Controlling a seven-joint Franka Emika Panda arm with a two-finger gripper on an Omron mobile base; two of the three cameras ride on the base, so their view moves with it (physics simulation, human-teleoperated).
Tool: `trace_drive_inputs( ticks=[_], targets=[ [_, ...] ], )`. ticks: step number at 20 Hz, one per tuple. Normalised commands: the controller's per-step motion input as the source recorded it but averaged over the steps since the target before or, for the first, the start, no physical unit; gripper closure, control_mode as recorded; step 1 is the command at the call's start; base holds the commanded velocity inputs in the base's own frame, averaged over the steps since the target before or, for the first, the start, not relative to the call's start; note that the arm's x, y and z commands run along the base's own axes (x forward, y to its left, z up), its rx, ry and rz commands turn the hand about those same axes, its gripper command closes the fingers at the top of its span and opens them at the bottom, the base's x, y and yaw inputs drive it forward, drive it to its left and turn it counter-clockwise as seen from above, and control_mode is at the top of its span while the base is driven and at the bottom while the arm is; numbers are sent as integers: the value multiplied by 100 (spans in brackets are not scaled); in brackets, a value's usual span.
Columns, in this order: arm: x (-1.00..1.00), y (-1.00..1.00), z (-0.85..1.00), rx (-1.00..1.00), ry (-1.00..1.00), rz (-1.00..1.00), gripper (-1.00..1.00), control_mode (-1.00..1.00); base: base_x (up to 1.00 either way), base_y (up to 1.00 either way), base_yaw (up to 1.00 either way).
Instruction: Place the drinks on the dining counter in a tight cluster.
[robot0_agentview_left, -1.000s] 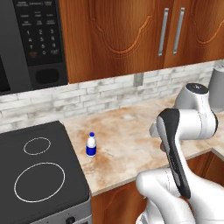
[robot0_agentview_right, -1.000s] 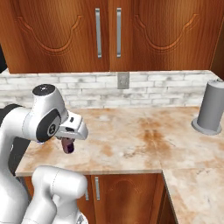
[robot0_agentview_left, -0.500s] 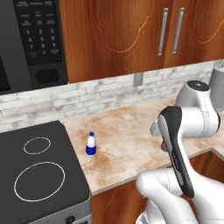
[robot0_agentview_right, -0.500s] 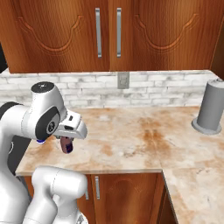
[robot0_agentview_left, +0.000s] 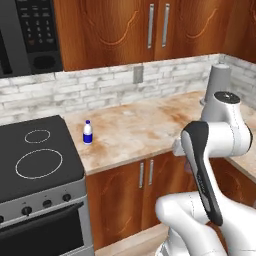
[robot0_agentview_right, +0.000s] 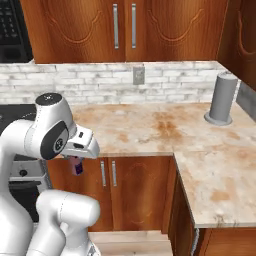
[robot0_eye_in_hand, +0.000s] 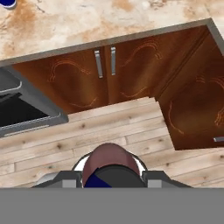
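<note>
A short dark-brown bottle (robot0_eye_in_hand: 109, 164) sits clamped in the robot's pincer (robot0_agentview_right: 76, 165), seen from above in the hand view as a round brown top between the two dark fingertips, and from the right base view as a small dark shape hanging under the white hand. The bottle hangs over the wooden floor (robot0_eye_in_hand: 87, 131) in front of the lower cabinet doors (robot0_eye_in_hand: 105, 74), off the edge of the marbled kitchen tabletop (robot0_agentview_left: 140, 130). A second drink, the clear bottle with the blue label and blue cap (robot0_agentview_left: 87, 132), stands upright on that tabletop, just beside the black stove (robot0_agentview_left: 35, 160). A grey cylinder (robot0_agentview_right: 221, 97) stands in the far corner by the brick backsplash; it is probably a paper towel roll or canister, though the rendering leaves that unclear. Judging by this, the task is at an early stage: one drink is in transit, one waits to be fetched, and no cluster has been formed on the dining counter.
</note>
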Motion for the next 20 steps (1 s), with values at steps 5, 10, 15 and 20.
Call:
trace_drive_inputs(
  ticks=[5, 10, 15, 20],
  targets=[
    [0, 0, 0, 0, 0, 0, 100, 100, -53, 0, 9],
    [0, 0, 0, 0, 0, 0, 100, 100, 4, 19, 68],
    [0, 0, 0, 0, 0, 0, 100, 100, 7, 13, 99],
    [0, 0, 0, 0, 0, 0, 100, 100, 0, 20, 100]
  ],
)
